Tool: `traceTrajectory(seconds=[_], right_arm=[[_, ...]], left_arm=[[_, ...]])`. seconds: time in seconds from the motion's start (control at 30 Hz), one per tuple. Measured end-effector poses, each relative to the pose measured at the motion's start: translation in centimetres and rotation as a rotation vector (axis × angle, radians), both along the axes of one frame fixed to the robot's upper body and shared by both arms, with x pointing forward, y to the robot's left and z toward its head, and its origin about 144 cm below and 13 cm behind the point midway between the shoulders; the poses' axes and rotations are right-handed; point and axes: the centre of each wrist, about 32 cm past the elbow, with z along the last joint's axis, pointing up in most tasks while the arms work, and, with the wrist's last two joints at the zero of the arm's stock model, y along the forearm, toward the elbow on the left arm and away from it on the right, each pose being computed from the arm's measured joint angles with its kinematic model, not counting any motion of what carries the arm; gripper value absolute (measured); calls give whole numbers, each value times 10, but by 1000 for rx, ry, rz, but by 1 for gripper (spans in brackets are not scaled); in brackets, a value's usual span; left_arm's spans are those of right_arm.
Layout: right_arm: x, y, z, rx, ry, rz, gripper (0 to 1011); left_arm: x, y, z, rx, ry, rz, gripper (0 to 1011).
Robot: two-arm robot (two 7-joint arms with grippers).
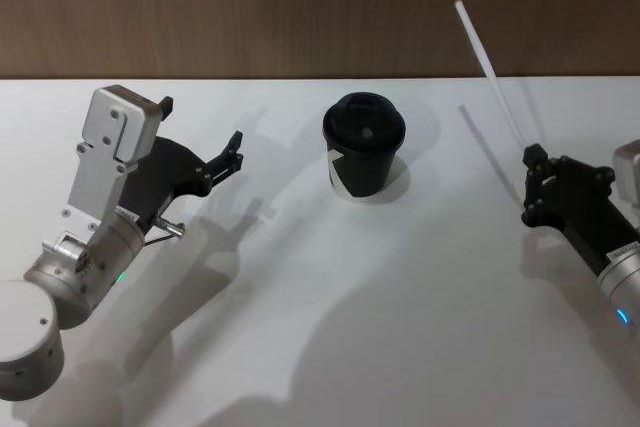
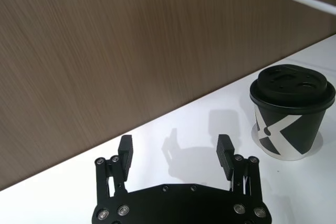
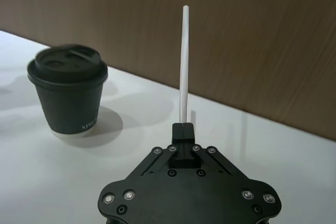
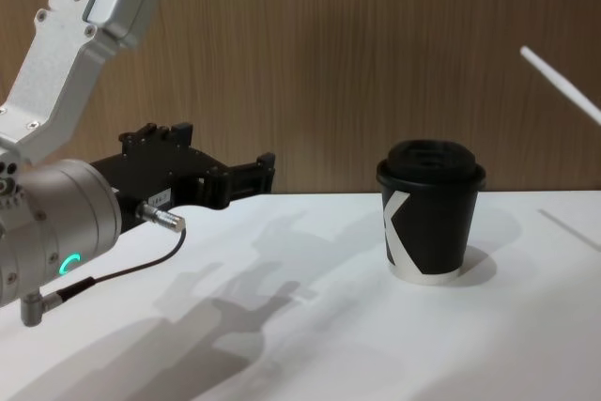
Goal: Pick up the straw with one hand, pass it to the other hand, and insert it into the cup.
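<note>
White table (image 1: 300,327); black lidded cup (image 1: 363,147) standing upright on it, near back edge.

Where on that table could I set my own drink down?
The wide near stretch of table in front of the cup is bare, as is the gap between cup and left claw. Tighter on the right, where the right claw holds the straw.

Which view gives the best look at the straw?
Right wrist view: the straw stands full length from the shut right gripper. The head view has it slanting; left wrist and chest views catch its free end.
</note>
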Motion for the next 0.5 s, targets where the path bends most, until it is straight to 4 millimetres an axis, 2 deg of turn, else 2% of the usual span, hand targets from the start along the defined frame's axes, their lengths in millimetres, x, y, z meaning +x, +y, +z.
traceTrajectory(seconds=[0.5], right_arm=[[5, -15, 18, -65, -184, 202, 0]], left_arm=[[0, 0, 0, 0, 0, 0, 1003]])
